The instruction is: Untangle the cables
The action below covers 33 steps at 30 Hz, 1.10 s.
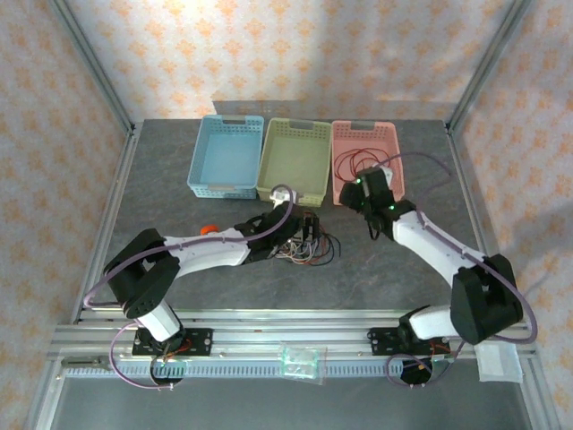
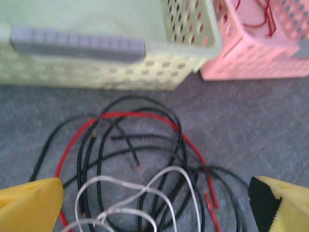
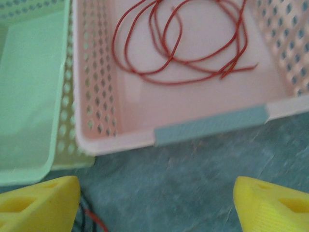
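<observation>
Top external: cable tangle (image 1: 304, 246) sits on table (image 1: 161, 179), just in front of green basket (image 1: 295, 125). Left wrist: left gripper (image 2: 154, 205) spread wide over black, red and white loops, pinching nothing. Right wrist: right gripper (image 3: 154, 203) spread, empty, near pink basket (image 3: 207, 126); red cable (image 3: 183, 43) lies inside.

no readable text, labels or numbers
</observation>
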{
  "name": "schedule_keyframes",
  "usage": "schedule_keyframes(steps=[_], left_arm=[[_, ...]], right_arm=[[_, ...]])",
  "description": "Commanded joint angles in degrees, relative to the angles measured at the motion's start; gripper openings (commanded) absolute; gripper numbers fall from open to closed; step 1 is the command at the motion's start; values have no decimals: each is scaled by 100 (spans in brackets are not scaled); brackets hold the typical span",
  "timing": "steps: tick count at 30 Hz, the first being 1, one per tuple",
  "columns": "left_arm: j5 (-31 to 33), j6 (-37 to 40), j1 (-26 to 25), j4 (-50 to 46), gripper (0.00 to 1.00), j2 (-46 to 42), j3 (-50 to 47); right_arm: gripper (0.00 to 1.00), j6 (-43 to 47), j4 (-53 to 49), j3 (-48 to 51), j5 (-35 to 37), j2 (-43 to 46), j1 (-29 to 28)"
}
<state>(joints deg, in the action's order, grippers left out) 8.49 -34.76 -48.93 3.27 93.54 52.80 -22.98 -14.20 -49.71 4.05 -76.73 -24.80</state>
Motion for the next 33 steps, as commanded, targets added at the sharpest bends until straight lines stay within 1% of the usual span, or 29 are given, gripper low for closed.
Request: schedule_keyframes(steps=[1,4,6,9,11,14,16,19,22,27,33], left_arm=[[393,-418,-168,162,99,-408,-367],[434,-617,-231,270,99,-767,-829],[477,-789,-263,294,99,-1041,-1135],[484,-1021,-301,609,99,-1519,-1704],[469,-1172,-308,767,100,-1783,-2027],[414,-1346,-300,906,99,-2031,-2344],[271,-1493,-303,1206,100,-2125,-2573],[21,-1662,-303,1618,99,-2130,-2776],[-33,-1750,-302,1765,99,-2059,-2809],[-38,-1744,-281,1914,100,-1974,-2777],[-161,-1783,-146,2053,99,-1964,-2859]], right_arm=[[78,-476,-48,248,296,415,-403],[72,-730,-59,505,171,577,-740],[70,-827,-68,625,48,623,-920],[64,-898,-66,750,-61,633,-1167],[58,-912,-28,792,-109,608,-1315],[49,-853,127,800,-211,522,-1536],[43,-825,217,780,-253,388,-1631],[38,-729,242,652,-270,90,-1770],[35,-643,311,547,-153,-154,-1938],[35,-599,421,374,-176,-530,-2063],[36,-517,777,379,-457,-626,-2104]])
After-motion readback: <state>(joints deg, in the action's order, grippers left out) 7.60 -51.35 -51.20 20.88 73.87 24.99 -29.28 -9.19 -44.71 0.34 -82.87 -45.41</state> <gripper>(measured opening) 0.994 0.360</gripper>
